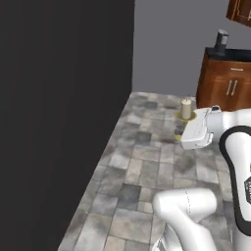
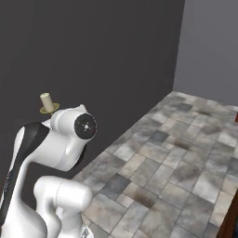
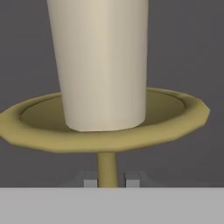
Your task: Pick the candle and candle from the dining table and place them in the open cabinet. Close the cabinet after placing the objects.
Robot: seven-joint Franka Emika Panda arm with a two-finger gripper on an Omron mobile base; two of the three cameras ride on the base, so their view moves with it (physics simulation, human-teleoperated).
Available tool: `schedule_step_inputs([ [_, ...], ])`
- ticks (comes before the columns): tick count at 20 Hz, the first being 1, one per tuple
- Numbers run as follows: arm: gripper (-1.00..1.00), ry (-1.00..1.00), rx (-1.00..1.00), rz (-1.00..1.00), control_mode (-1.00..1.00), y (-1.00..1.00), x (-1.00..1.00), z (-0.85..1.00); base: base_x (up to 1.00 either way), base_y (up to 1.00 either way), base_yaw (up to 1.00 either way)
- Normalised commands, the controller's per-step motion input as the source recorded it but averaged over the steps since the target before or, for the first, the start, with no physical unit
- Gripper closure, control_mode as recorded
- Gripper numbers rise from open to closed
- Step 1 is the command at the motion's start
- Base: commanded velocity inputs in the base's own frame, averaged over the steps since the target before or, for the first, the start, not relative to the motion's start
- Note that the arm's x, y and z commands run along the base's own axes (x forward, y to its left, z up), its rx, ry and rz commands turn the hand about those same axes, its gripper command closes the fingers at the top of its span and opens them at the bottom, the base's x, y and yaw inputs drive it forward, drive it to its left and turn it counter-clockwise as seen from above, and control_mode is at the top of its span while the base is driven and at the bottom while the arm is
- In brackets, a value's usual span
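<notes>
Closest to the hand camera, the short thick candle [image 3: 98, 61] is riding upright on its brass holder, whose thin stem the end effector [image 3: 111, 178] is pinching. Transport is underway; next, likely, the base needs to face the wall cabinet [image 1: 241, 12].

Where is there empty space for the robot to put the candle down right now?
Bare room is the stone tile floor, between the dark wall and the wooden base cabinet. The counter top there already holds a dark bottle. Around the gripper it is tight: its fingers are shut on the stem of the candle, close against the robot's own arm.
</notes>
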Motion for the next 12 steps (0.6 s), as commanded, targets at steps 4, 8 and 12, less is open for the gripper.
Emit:
schedule_step_inputs([
  [4, 1.00, 0.00, 0.00, 0.00, 1.00, 0.00, 0.00, 0.00, 0.00, 0.00, -0.35],
  [8, 1.00, 0.00, 0.00, 0.00, 1.00, 0.00, 0.00, 0.00, 0.00, 0.00, -0.32],
  [12, 1.00, 0.00, 0.00, 0.00, 1.00, 0.00, 0.00, 0.00, 0.03, 0.00, -0.28],
])
